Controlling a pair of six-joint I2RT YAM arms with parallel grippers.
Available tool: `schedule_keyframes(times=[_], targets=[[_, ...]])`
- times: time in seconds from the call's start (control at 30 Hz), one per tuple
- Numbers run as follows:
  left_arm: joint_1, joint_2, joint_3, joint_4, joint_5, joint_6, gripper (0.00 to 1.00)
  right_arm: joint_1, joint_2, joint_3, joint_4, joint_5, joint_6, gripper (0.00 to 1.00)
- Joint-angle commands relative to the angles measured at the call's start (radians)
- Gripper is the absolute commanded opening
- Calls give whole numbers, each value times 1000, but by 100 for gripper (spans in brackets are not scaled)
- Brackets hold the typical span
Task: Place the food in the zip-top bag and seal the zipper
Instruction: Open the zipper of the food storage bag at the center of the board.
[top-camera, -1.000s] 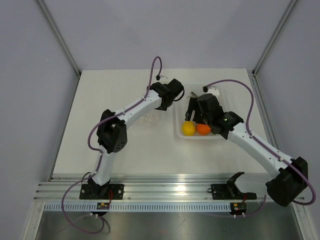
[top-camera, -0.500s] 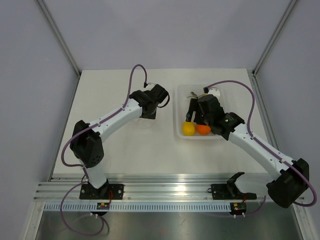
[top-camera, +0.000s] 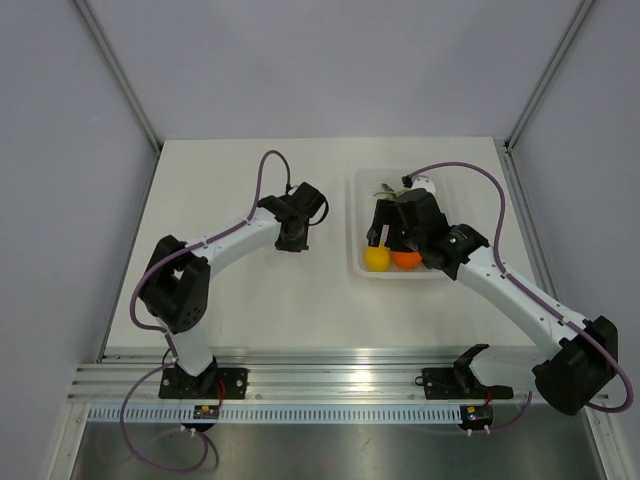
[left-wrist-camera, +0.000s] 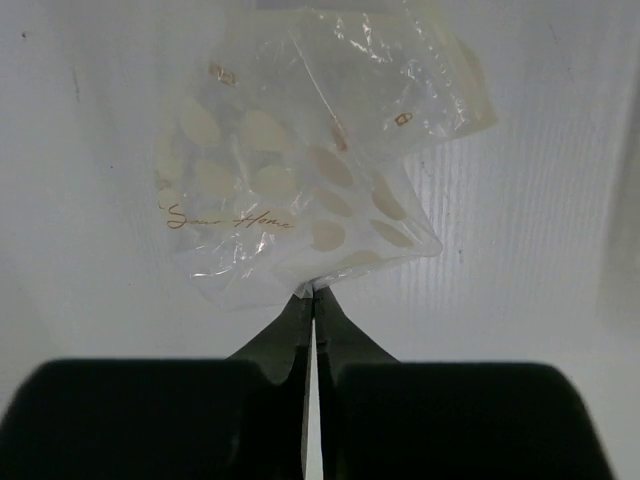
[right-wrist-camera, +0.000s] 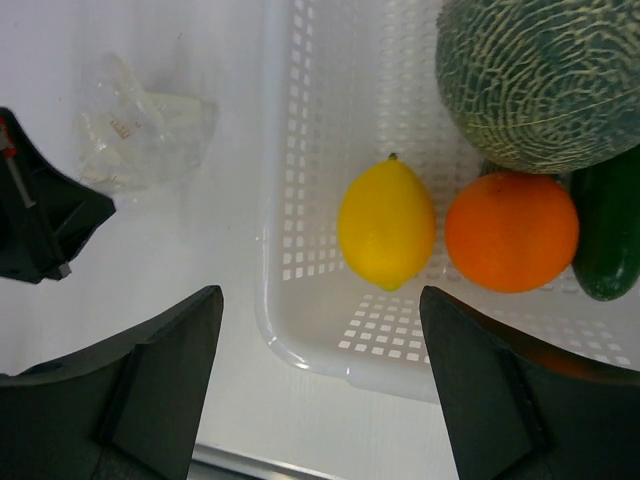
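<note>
From above, puts the lemon (top-camera: 376, 257) in the basket (top-camera: 353, 225) just ahead of the right end effector (top-camera: 385, 238), well apart from the left end effector (top-camera: 293, 243); left wrist: jaws closed, seemingly nipping the zip-top bag (left-wrist-camera: 300, 170) by its near corner on the table (left-wrist-camera: 560, 260); right wrist: spread wide, empty, lemon's long axis pointing straight ahead.

I see a white perforated basket (right-wrist-camera: 285, 180) holding an orange (right-wrist-camera: 511, 231), with a melon (right-wrist-camera: 540, 75) at the orange's 12 o'clock and a dark green vegetable (right-wrist-camera: 608, 230) at its 3 o'clock.
</note>
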Motion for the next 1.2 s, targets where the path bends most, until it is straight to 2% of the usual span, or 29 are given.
schedule_keyframes(times=[0.0, 0.23, 0.4, 0.57, 0.8, 1.0, 1.17], targets=[[1, -63, -31, 91, 66, 30, 0, -7, 28, 56, 51, -138, -46, 87], [17, -184, -140, 196, 127, 108, 0, -6, 106, 128, 88, -280, -69, 88], [26, -374, -269, 308, 178, 218, 0, -6, 181, 190, 96, -392, -72, 88], [58, -523, -424, 411, 282, 235, 0, -6, 295, 256, 97, -476, -64, 87], [107, -637, -477, 421, 388, 244, 0, -9, 342, 268, 137, -531, -40, 87], [139, -742, -473, 382, 394, 264, 0, -52, 270, 175, 224, -473, 121, 83], [144, -869, -488, 404, 403, 275, 0, -81, 284, 173, 241, -525, 214, 83]])
